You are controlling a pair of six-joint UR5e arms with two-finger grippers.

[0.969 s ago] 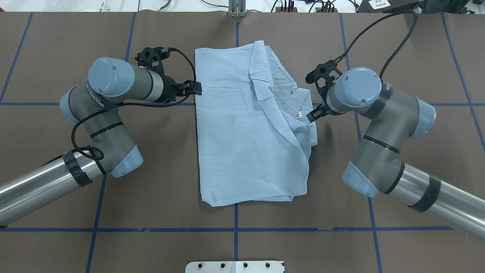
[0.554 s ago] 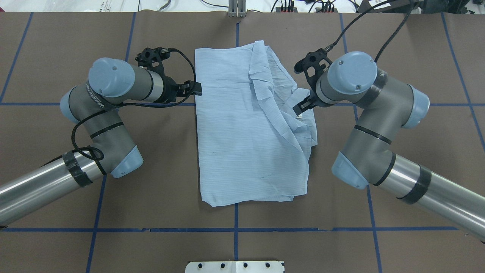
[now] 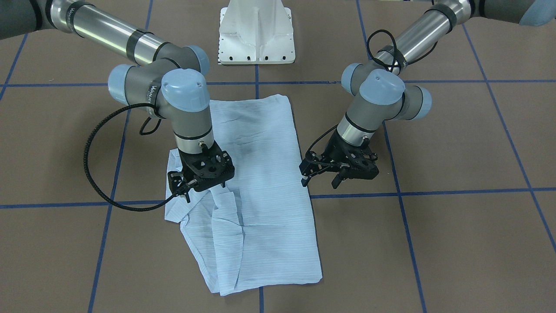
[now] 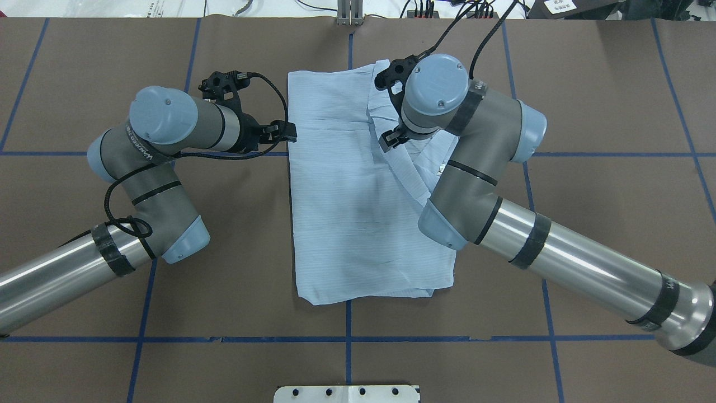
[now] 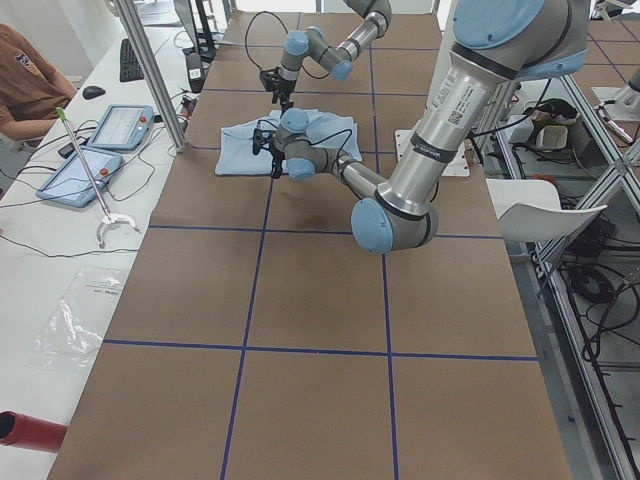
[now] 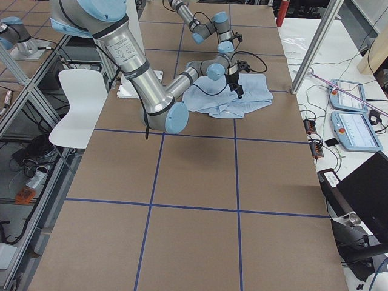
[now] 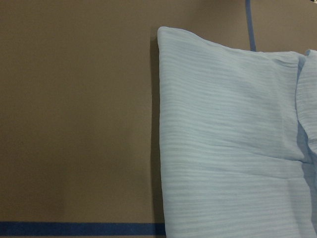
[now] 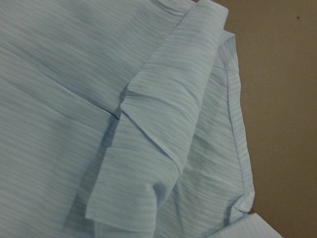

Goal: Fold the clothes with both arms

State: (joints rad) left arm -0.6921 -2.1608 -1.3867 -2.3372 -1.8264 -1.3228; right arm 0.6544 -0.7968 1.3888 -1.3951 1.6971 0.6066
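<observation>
The clothes are one light-blue striped shirt [image 4: 347, 224], folded into a rough rectangle at the table's middle. A creased flap runs along its right side, and the collar with a white label [image 4: 441, 167] peeks out by the right arm. My right gripper [image 4: 390, 139] hovers over that flap near the shirt's far end and looks open, holding nothing. In the front view it [image 3: 181, 189] sits above the crumpled collar side. My left gripper [image 4: 284, 131] stands open at the shirt's left edge [image 3: 320, 179], beside the cloth. The wrist views show shirt and brown table cover.
The brown table cover carries blue tape lines [image 4: 348, 322]. A white pedestal [image 3: 256, 34] stands at the robot's side of the table. In the exterior left view a person [image 5: 25, 90] sits at a side bench with tablets, and a white chair [image 5: 545, 205] stands beyond.
My right arm has swung left and toward the far side, from the shirt's right edge by the collar to above the flap. The left arm and the shirt have stayed put.
</observation>
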